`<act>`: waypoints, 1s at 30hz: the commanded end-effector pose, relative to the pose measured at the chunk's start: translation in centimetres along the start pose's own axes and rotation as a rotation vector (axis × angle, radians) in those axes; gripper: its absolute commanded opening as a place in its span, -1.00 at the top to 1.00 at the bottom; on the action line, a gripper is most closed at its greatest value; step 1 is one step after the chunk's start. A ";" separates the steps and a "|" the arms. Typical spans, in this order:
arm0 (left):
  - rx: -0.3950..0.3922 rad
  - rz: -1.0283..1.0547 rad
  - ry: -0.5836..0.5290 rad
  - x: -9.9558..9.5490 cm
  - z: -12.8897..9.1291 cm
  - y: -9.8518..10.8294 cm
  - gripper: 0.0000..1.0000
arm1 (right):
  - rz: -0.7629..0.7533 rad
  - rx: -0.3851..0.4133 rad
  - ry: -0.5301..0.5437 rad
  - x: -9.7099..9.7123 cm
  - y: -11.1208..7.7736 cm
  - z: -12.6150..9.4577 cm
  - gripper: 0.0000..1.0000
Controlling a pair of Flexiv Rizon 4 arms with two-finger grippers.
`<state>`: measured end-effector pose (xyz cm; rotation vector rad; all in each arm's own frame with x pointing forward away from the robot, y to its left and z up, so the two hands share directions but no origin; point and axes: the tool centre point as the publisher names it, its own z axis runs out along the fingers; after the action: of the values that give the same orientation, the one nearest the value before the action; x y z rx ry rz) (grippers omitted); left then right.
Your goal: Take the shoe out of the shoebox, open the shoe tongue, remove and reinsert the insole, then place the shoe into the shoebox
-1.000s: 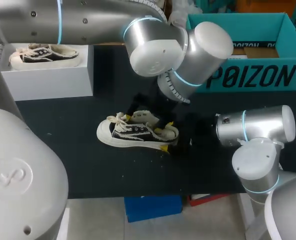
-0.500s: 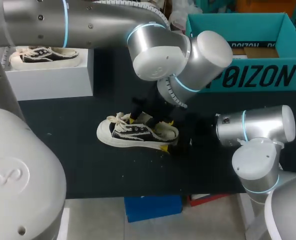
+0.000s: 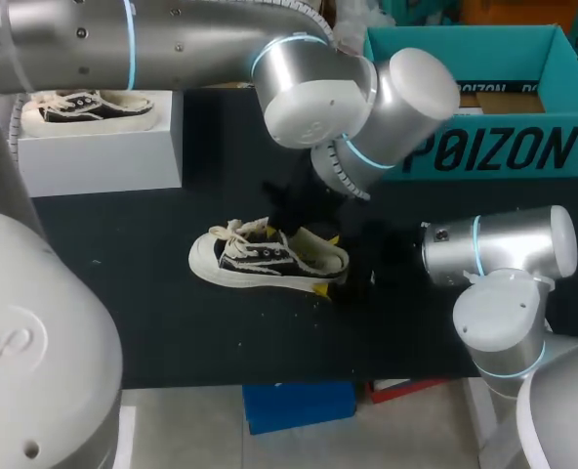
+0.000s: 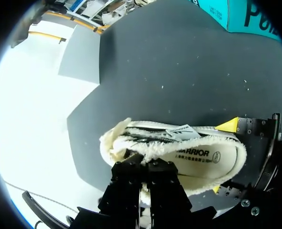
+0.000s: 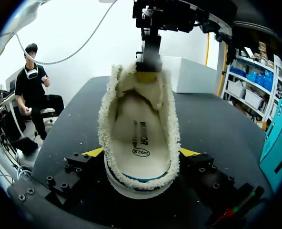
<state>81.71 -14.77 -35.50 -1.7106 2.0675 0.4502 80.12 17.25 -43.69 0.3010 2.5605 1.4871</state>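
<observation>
A black and cream shoe (image 3: 260, 259) with a fleece lining lies on its sole on the dark table, toe to the left. Its printed insole (image 5: 138, 138) lies inside. My right gripper (image 3: 326, 264) holds the heel, one yellow tip against each side of the shoe (image 5: 141, 95). My left gripper (image 3: 269, 223) comes down from above. Its fingers (image 4: 131, 174) are pressed together on the fleece tongue (image 4: 126, 152) at the front of the shoe's mouth. The right wrist view shows that left gripper (image 5: 148, 76) at the tongue's far end. The teal shoebox (image 3: 484, 147) stands open at the back right.
A white block (image 3: 94, 156) at the back left carries a second shoe (image 3: 84, 106). The left arm's big joints (image 3: 357, 98) hang over the middle of the table, in front of the shoebox.
My left gripper has closed from wide open onto the tongue, which stood up before and is now hidden under the fingers. The right gripper and the shoe have stayed in place.
</observation>
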 end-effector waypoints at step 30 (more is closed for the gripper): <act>0.043 -0.239 0.072 -8.2 1.1 1.7 1.00 | 0.002 0.001 -0.002 0.0 -0.3 0.2 1.00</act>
<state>81.25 -8.06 -31.92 -1.9195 1.8562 0.2912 80.11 17.32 -43.67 0.2994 2.5605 1.4879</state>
